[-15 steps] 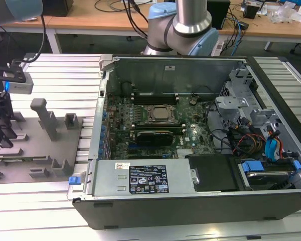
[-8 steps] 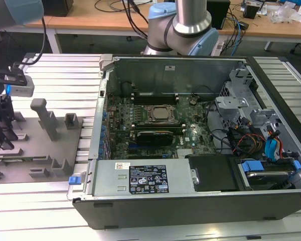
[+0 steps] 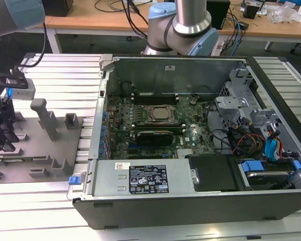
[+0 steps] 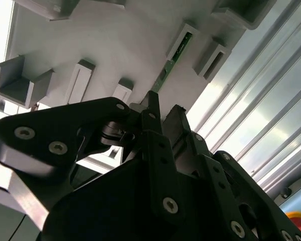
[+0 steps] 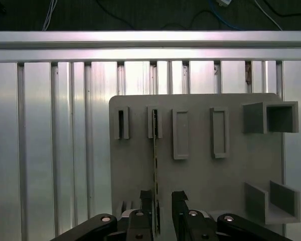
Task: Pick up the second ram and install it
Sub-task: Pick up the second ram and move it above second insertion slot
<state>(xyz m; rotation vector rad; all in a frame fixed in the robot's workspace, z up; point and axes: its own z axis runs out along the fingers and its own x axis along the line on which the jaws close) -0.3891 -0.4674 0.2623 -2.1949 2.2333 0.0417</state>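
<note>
A counter point(image 3: 35, 201) of silver slotted aluminium profiles is seen across the exterior view, its grooves catching bright light. On it, toward the exterior view's left, a flat grey fixture plate point(image 3: 25, 145) is laid, set with grey upright blocks point(image 3: 46, 118) and slotted holders. Just beside the plate, an open computer case point(image 3: 190, 201) is placed on its side, with the motherboard point(image 3: 140, 130) exposed inside. Behind the counter, a wooden desk point(image 3: 90, 22) strewn with dark cables point(image 3: 135, 15) is seen above a dark floor. The arm point(image 3: 20, 12) is reached over the plate from the exterior view's upper left.

In the first wrist view, the second ram point(image 5: 155, 150) is seen edge-on as a thin green line standing on the plate, one end seated in a small slotted holder point(image 5: 154, 123). The other end is straddled by the pincer point(image 5: 161, 208), whose dark fingers point(image 5: 146, 203) are parted narrowly; the stick is near one finger, and a clear gap is left to the other, so nothing is clamped. In the second wrist view, the same green edge point(image 4: 176, 52) is seen just past the pincer's tips.
</note>
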